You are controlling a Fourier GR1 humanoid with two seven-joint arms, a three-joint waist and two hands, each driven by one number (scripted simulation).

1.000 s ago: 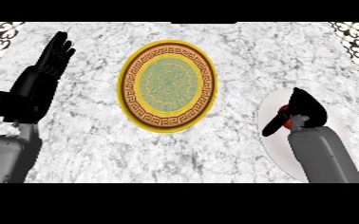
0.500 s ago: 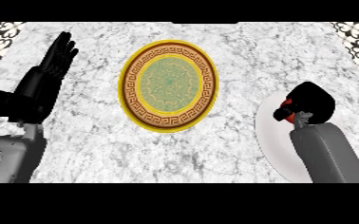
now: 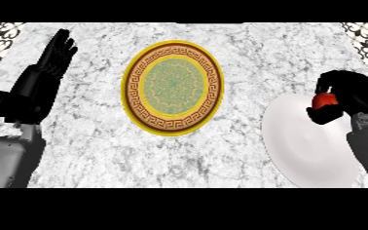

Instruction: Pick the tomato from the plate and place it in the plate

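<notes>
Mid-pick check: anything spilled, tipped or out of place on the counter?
Nothing stands out. The patterned plate sits mid-view on the counter, the white plate at the right. The right hand is curled round the tomato over the white plate; the left hand rests open at left.

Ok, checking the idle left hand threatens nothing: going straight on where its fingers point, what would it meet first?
Nothing, as far as the picture shows: the left hand points away past the left of the patterned plate, over bare counter to its far edge. Height unclear.
</notes>
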